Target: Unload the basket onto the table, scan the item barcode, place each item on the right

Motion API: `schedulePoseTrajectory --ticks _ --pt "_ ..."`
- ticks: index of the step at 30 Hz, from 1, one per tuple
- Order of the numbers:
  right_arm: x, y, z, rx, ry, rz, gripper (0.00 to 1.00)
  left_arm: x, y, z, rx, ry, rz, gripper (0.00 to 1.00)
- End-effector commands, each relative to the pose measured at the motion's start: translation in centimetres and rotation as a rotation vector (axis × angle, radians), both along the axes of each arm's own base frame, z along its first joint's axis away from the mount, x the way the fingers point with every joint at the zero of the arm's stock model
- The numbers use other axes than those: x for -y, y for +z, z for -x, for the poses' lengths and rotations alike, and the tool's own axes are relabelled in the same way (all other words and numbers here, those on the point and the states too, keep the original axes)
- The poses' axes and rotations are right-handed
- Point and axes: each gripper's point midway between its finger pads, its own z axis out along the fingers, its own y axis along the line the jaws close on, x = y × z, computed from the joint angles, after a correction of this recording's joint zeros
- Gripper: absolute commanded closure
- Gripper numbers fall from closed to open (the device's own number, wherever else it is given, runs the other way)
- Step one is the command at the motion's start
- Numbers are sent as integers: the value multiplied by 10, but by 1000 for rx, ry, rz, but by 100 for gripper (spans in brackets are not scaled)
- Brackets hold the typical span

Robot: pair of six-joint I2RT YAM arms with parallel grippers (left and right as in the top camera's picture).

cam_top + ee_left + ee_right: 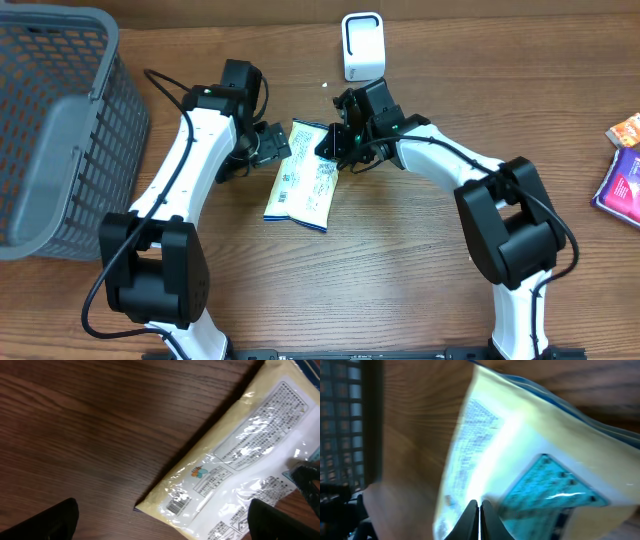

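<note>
From overhead, the packet [300, 185] sits roughly mid worktop [400, 270], pale yellow with a white printed label facing up, running at a slant between the two arms. The right hand [331, 147] is at the packet's upper right corner and shut above the packet. The left hand [272, 145] is just beside the packet's upper left edge with its fingers spread, not gripping anything. The white scanner [363, 45] stands upright at the far edge, just behind the right hand and apart from the packet. There's a grey mesh basket [120, 110] off to the left and two colourful packs [620, 188] way out at the right edge. In the left wrist view you get the wood grain and the packet crossing the right half on a diagonal. Its barcode [177, 505] shows clearly near the lower corner, face up. The two dark fingers [55, 522] sit in the bottom corners of the shot, wide apart, nothing between them but worktop and packet below. I can't tell if that packet corner is actually resting on the wood. The right wrist view is pretty blurry: its fingers [470, 520] are pressed together at the bottom centre, nothing between them, with a teal patch on the packet to the right and the basket mesh at the left.
</note>
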Motion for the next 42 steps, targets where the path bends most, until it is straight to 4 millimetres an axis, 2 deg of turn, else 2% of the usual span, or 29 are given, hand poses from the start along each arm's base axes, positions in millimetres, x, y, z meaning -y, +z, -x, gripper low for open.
schedulePoseTrajectory --ticks 1,4,6,9,14,16,18,19,23,26,29,30,33,34,36,38,42 --pt "14 -23 -10 -36 -61 48 95 -11 2 0 -10 44 -21 0" --pt "28 -35 -14 -50 -100 102 95 -9 1 4 -27 4 -15 0" --pt "31 -30 -17 -39 -101 99 95 -2 0 6 -31 -60 19 0" --pt "32 -13 -21 -22 -89 85 95 9 -2 8 -38 -127 76 0" --pt "30 27 -20 -14 -37 97 90 14 -8 9 -57 -141 90 0" --pt "23 42 -15 -22 9 61 88 18 -9 10 -65 -156 110 6" --pt "19 47 -12 -34 28 34 87 22 -12 11 -72 -166 130 16" --pt "19 43 -11 -40 28 42 87 28 -14 12 -83 -173 152 27" --pt "25 22 -7 -73 17 80 87 42 -25 14 -115 -195 195 52" --pt "29 0 -4 -112 6 112 88 56 -42 16 -156 -215 227 60" --pt "37 -22 -1 -145 -11 166 94 64 -65 23 -218 -231 223 68" --pt "46 -35 -1 -156 -35 223 95 66 -78 27 -258 -232 222 76" --pt "64 -46 -1 -159 -74 330 96 60 -95 32 -301 -237 189 79" --pt "69 -49 -1 -158 -85 360 96 55 -99 32 -309 -234 165 82" --pt "77 -51 0 -162 -98 406 96 36 -104 32 -323 -213 79 90" --pt "85 -51 1 -166 -110 451 96 11 -102 31 -332 -156 -21 94" --pt "99 -36 -4 -148 -141 533 96 -14 -90 26 -344 -113 -71 96"
